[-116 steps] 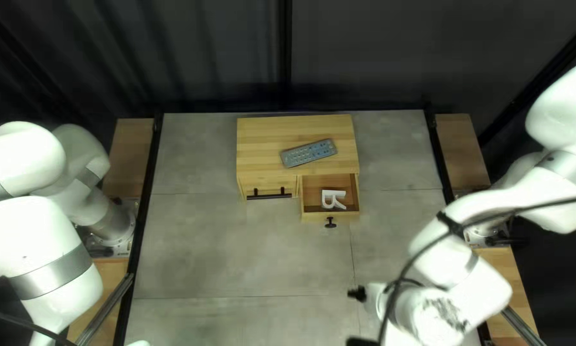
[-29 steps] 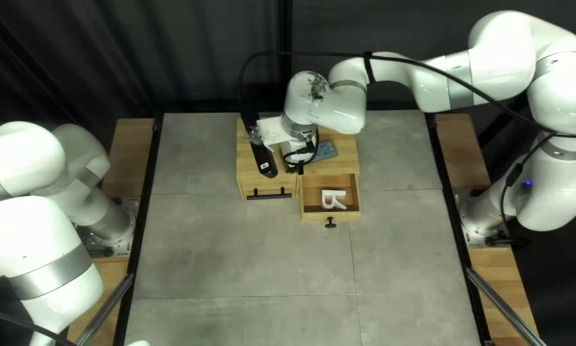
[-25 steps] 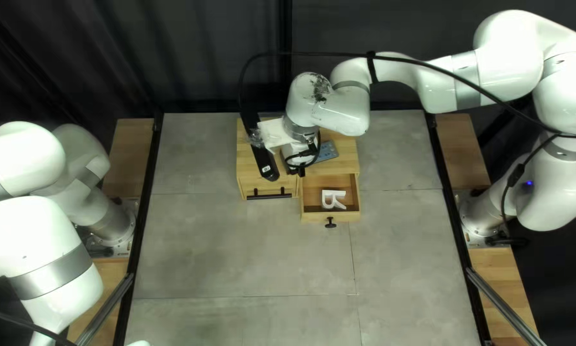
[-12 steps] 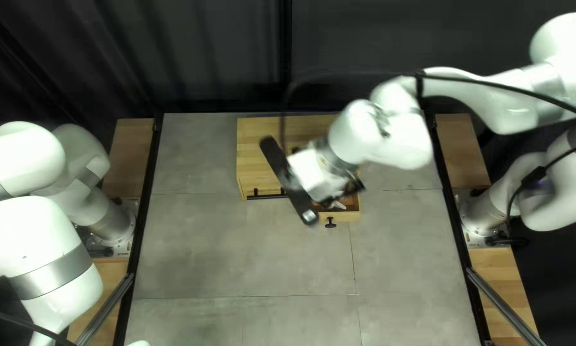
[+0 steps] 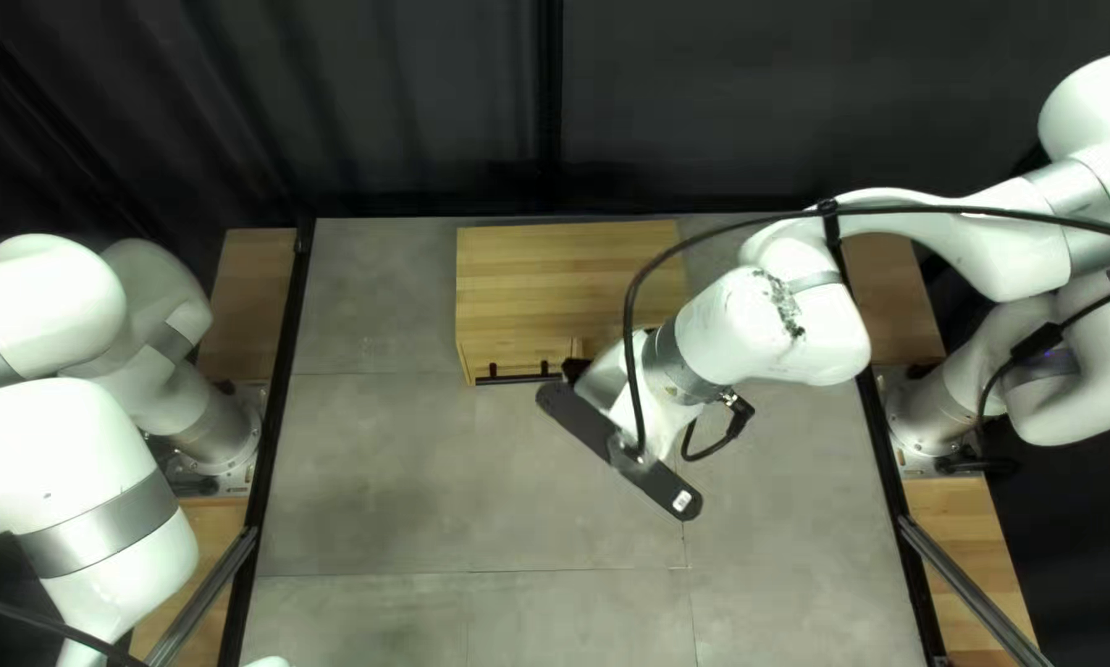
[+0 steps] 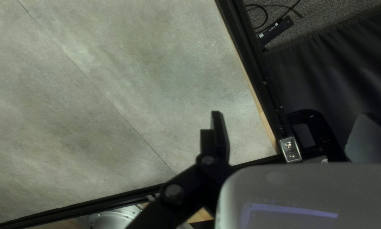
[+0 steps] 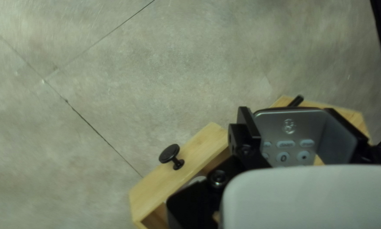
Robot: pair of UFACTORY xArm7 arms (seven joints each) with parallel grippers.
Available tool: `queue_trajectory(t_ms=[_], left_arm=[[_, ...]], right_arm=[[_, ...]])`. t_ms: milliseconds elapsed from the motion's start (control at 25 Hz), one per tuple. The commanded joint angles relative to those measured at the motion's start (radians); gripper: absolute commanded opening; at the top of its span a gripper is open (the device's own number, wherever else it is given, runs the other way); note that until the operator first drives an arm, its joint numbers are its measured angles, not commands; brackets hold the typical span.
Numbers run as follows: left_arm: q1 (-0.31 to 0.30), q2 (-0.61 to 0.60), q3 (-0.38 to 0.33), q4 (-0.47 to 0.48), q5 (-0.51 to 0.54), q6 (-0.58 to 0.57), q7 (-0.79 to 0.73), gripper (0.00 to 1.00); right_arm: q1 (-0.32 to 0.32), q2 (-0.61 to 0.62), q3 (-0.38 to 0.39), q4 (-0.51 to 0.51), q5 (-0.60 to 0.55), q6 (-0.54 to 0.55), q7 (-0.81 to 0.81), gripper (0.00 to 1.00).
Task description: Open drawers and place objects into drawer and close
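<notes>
Cabinet (image 5: 555,272) in the top left view has the right gripper (image 5: 598,377) by its front. In the left wrist view, I cannot tell how the left gripper (image 6: 216,131) stands. In the right wrist view, the right gripper pinches the remote (image 7: 290,121), near the open drawer (image 7: 177,174).

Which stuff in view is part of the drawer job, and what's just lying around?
Job:
- remote control, held in my right gripper
- open wooden drawer with round black knob
- white object inside, mostly hidden
- wooden cabinet with black bar handle

Lying about:
- black device on the floor beyond the table
- black cable beside it
</notes>
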Motion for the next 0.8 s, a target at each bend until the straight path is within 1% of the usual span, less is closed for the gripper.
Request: queue_trajectory(t_ms=[40, 240, 360, 480, 800], left_arm=[[0.000, 0.000, 0.000, 0.000, 0.000, 0.000, 0.000, 1.00], [0.000, 0.000, 0.000, 0.000, 0.000, 0.000, 0.000, 1.00], [0.000, 0.000, 0.000, 0.000, 0.000, 0.000, 0.000, 1.00], [0.000, 0.000, 0.000, 0.000, 0.000, 0.000, 0.000, 1.00], [0.000, 0.000, 0.000, 0.000, 0.000, 0.000, 0.000, 1.00]], right_arm=[[0.006, -0.006, 0.020, -0.020, -0.060, -0.039, 0.047, 0.00], [0.003, -0.027, 0.046, -0.091, -0.156, -0.124, 0.148, 0.00], [0.001, -0.023, 0.050, -0.127, -0.193, -0.179, 0.175, 0.00], [-0.008, -0.028, 0.043, -0.165, -0.208, -0.232, 0.181, 0.00], [-0.035, -0.008, 0.018, -0.212, -0.219, -0.331, 0.200, 0.00]])
